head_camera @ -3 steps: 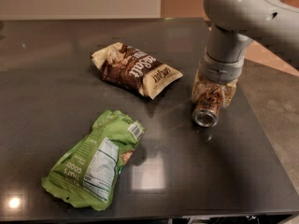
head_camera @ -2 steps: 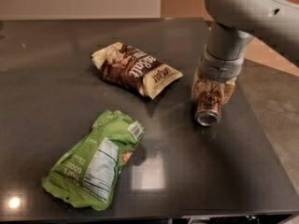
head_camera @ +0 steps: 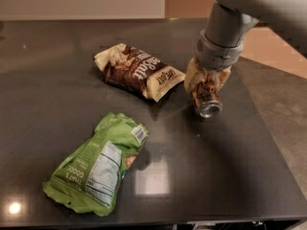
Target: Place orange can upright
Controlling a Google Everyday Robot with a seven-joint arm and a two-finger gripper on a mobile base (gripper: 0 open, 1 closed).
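**A:** Where is the arm?

**B:** The grey arm [head_camera: 230, 23] comes in from the upper right corner. It slopes down and leftward to a thick round wrist that points almost straight down over the right half of the dark desk [head_camera: 230, 171].

**A:** And the gripper?

**B:** The gripper [head_camera: 206, 84] hangs under that wrist, low over the desk. Its jaws are clenched around the orange can [head_camera: 206, 99], with pale fingers [head_camera: 190, 78] against each side of it.

**A:** How does the can sit?

**B:** Tilted, not upright. Its upper end is tucked between the jaws. Its silver lower end faces the camera and slants down toward the desk. Whether that end touches the surface, I cannot tell.

**A:** What else lies there?

**B:** A brown snack bag [head_camera: 136, 71] lies flat just left of the can, with its nearest corner close to the gripper but apart from it. A crumpled green snack bag [head_camera: 96, 166] lies well apart, toward the front left.
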